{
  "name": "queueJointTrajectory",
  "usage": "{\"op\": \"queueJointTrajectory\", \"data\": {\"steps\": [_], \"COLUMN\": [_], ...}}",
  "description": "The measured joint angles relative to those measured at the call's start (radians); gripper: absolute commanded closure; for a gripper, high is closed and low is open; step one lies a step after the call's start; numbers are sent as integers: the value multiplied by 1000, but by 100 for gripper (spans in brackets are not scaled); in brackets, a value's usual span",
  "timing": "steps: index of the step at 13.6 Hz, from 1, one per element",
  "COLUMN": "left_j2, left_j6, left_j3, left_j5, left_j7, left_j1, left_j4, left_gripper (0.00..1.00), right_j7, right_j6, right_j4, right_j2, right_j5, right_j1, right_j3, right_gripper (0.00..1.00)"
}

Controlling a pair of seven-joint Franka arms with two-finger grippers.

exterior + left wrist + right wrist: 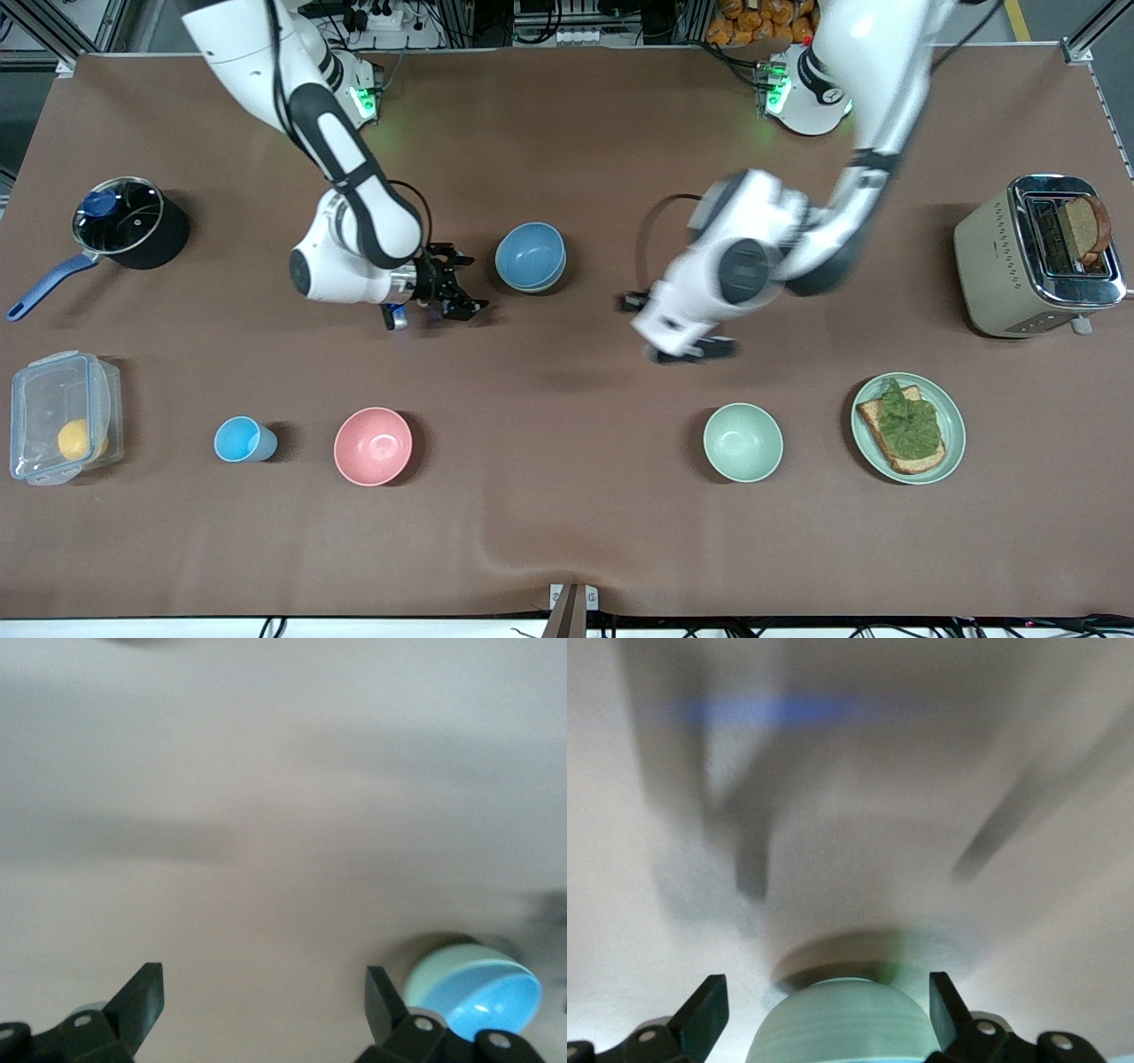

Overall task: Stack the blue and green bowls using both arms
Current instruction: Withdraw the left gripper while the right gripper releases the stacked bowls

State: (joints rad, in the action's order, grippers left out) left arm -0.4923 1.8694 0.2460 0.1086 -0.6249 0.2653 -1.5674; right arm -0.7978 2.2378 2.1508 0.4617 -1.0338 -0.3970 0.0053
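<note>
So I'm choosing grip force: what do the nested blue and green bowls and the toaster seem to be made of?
Round blue bowl, nested in the sage-green bowl: probably matte plastic, flat even colour with only a faint highlight. Beige toaster: matte painted or plastic body, with a shiny chrome-looking metal top that mirrors light.

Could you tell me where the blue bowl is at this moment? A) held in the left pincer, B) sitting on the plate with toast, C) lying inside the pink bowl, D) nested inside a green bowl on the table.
D: the blue bowl sits inside the green bowl on the table, whose rim shows around it in the left wrist view.
</note>
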Motion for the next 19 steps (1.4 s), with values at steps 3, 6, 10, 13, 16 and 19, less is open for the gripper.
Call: {"op": "queueJointTrajectory", "data": {"steps": [3,6,10,13,16,19], "left_j2": [61,101,154,177,182,184], "left_j6": [-98,-110,-127,-139,-139,-132], "left_j3": [-1,0,1,1,1,7], "left_j5": [-77,-134,-141,-142,-160,-169], "left_j7": [10,21,93,165,190,190], "left_j1": [-164,-280,-371,-428,-450,-450], "left_j4": [-4,-5,-7,-7,-7,-5], "left_gripper": [0,0,0,0,0,0], "right_j7": [0,0,0,23,187,360], "right_j6": [-223,-435,-618,-749,-819,-819], "right_j4": [-73,-164,-279,-412,-531,-583], "right_j2": [-14,-32,-73,-125,-181,-236], "right_j5": [168,328,540,726,821,871], "right_j1": [126,220,265,322,377,416], "right_j3": [-3,-29,-72,-73,-73,-65], "right_gripper": [0,0,0,0,0,0]}}
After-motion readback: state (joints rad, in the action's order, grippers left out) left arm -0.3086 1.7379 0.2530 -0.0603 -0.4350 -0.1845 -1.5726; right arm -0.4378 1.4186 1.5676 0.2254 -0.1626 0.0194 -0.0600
